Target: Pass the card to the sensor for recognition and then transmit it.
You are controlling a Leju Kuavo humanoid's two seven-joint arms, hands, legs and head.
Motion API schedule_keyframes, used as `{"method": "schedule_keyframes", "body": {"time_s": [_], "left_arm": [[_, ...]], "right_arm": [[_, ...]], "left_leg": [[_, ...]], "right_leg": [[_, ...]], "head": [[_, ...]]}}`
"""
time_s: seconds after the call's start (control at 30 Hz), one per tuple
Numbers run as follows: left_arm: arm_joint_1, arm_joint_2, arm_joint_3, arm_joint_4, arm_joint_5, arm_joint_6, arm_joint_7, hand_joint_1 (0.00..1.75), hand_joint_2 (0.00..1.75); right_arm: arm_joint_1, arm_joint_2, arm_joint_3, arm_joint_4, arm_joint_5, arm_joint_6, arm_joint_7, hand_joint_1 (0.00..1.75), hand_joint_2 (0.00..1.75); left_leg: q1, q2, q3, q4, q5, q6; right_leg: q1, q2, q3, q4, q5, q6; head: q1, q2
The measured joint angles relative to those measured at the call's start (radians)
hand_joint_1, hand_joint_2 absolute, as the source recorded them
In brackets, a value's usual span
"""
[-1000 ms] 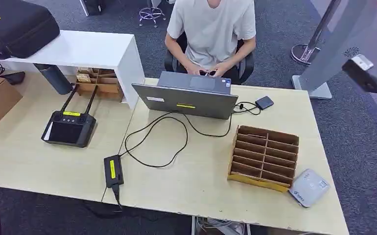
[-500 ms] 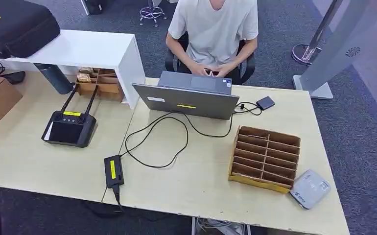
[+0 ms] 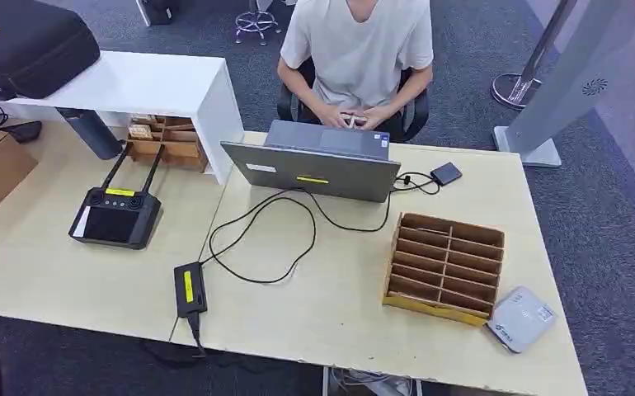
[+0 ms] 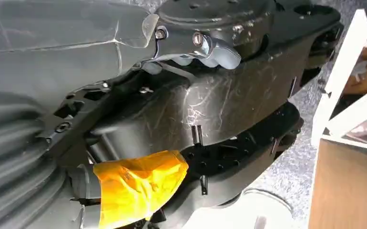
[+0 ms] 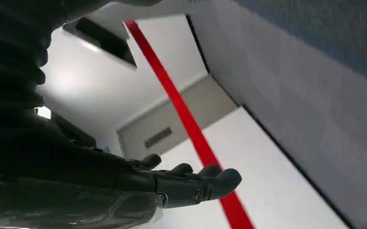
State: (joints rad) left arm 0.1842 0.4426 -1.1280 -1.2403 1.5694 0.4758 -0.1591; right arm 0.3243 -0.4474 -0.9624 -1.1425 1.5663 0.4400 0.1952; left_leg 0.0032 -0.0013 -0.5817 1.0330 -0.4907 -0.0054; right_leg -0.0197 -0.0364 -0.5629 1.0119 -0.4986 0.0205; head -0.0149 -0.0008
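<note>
White reader (image 3: 521,318) waits at the bench (image 3: 331,305) corner beside the cardboard rack (image 3: 446,266), no card visible yet, so the empty, spread right robot hand (image 5: 191,183) should fetch one first.

Blue print on the white sensor (image 3: 521,318) looks like lettering, too small to read

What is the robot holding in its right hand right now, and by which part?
Nothing. The right hand has its fingers stretched out with no card or anything else between them.
</note>
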Motion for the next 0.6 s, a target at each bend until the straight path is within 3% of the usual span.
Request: {"method": "schedule_keyframes", "body": {"time_s": [0.13, 0.33, 0.47, 0.6], "left_arm": [[-0.012, -0.012, 0.000, 0.035, 0.000, -0.017, 0.007, 0.00, 1.75], [-0.037, -0.037, -0.003, 0.108, 0.000, -0.047, 0.013, 0.00, 1.75], [-0.046, -0.044, -0.008, 0.145, 0.002, -0.083, 0.027, 0.00, 1.75], [-0.048, -0.044, -0.008, 0.163, 0.002, -0.099, 0.033, 0.00, 1.75]], "right_arm": [[0.014, 0.094, -0.012, -0.004, 0.005, 0.070, 0.019, 0.00, 1.75], [0.002, 0.206, 0.025, 0.087, 0.005, 0.085, 0.026, 0.00, 1.75], [-0.064, 0.230, 0.061, 0.259, -0.010, 0.032, 0.014, 0.00, 1.75], [-0.166, 0.236, 0.088, 0.511, -0.034, -0.103, 0.008, 0.00, 1.75]], "left_leg": [[0.001, 0.009, 0.004, 0.000, -0.002, -0.001], [0.001, 0.010, 0.008, -0.001, -0.003, -0.002], [-0.001, 0.011, 0.015, -0.002, -0.003, -0.001], [-0.003, 0.010, 0.020, -0.002, -0.004, 0.000]], "right_leg": [[0.000, 0.010, 0.001, 0.000, 0.000, -0.001], [-0.002, 0.011, 0.004, 0.001, 0.000, -0.001], [-0.003, 0.014, 0.007, 0.000, -0.001, -0.001], [-0.005, 0.013, 0.013, 0.000, -0.002, -0.001]], "head": [[0.001, 0.000], [0.000, 0.000], [-0.001, 0.000], [-0.001, 0.000]]}}
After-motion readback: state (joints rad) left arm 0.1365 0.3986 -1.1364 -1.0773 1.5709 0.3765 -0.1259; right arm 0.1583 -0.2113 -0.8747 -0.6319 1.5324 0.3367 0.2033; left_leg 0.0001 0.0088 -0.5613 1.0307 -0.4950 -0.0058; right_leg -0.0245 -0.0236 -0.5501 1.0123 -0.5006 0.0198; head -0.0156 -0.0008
